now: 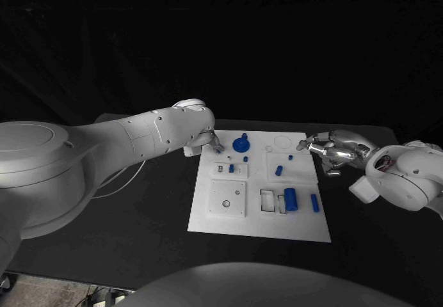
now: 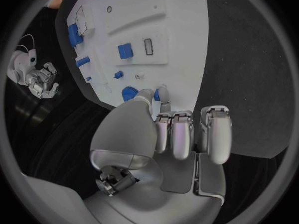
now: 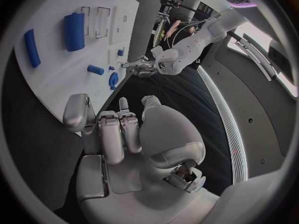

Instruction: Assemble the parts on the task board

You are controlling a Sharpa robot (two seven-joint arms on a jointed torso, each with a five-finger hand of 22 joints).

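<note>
**Head view: both hands at the far end of the board**

Head view shows you the task board (image 1: 260, 214) lying between the two hands. Your left hand (image 1: 210, 142) sits at its far left corner, fingertips just beside the round blue part (image 1: 241, 144). From here you cannot tell whether those fingers hold anything.

The left wrist view settles more: most fingers (image 2: 182, 134) are curled in side by side, while the thumb and one finger reach out to the board edge, next to the round blue part (image 2: 129, 92) and a small blue peg (image 2: 157, 93). Whether they pinch the peg stays unclear.

Your right hand (image 1: 330, 150) hovers off the board's far right edge, apart from every part. The right wrist view shows its fingers (image 3: 113, 134) curled in on nothing, with the large blue cylinder (image 3: 74, 31) and the blue bar (image 3: 31, 48) well beyond the fingertips.
</note>
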